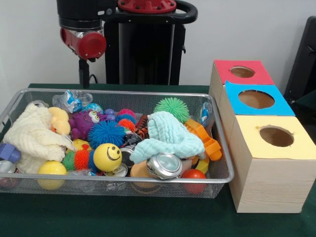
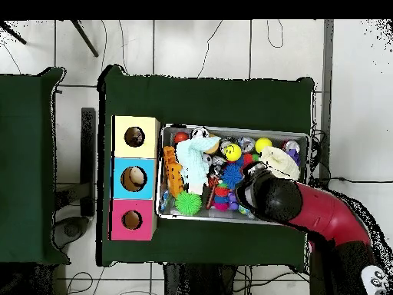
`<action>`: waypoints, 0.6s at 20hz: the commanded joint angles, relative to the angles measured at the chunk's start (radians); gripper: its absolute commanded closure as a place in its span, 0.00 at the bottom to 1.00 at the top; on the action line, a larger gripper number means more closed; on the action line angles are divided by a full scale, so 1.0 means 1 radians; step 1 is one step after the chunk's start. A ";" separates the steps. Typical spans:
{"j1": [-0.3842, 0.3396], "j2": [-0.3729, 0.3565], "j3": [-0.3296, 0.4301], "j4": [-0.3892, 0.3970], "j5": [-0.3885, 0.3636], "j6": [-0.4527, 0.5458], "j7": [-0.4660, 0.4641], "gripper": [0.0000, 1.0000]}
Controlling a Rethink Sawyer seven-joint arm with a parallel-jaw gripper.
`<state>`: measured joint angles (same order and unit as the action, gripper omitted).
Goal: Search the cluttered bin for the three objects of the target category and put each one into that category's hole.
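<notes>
Well, the wire mesh bin (image 1: pixel 15 106) on the green tabletop (image 1: pixel 148 217) holds spiky balls, soft cloths and shiny cans. Three wooden boxes (image 1: pixel 269 175) with round holes sit beside it. Jaws: cannot tell.

Yellow smiley ball (image 1: pixel 107 157), blue spiky ball (image 1: pixel 105 133), green spiky ball (image 1: pixel 171 108), pale mint cloth (image 1: pixel 169 136), cream cloth (image 1: pixel 30 136).

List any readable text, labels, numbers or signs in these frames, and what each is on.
No readable words, brands or numbers in either view.
Smiley face, the only sign: on the yellow ball in the wire bin.
Crushed can: no legible print.
Clear wrappers at the bin's far edge: blue print, too blurred to read.
Red, blue and yellow box tops: colour and hole only.
</notes>
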<state>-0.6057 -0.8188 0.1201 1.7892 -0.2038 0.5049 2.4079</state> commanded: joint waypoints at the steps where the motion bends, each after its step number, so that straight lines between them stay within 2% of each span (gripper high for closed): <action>1: -0.054 0.035 0.154 0.065 -0.108 -0.043 -0.221 1.00; 12: -0.063 0.111 0.171 -0.009 -0.212 -0.086 -0.161 1.00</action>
<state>-0.6544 -0.7840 0.1850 1.7863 -0.3259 0.4938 2.4079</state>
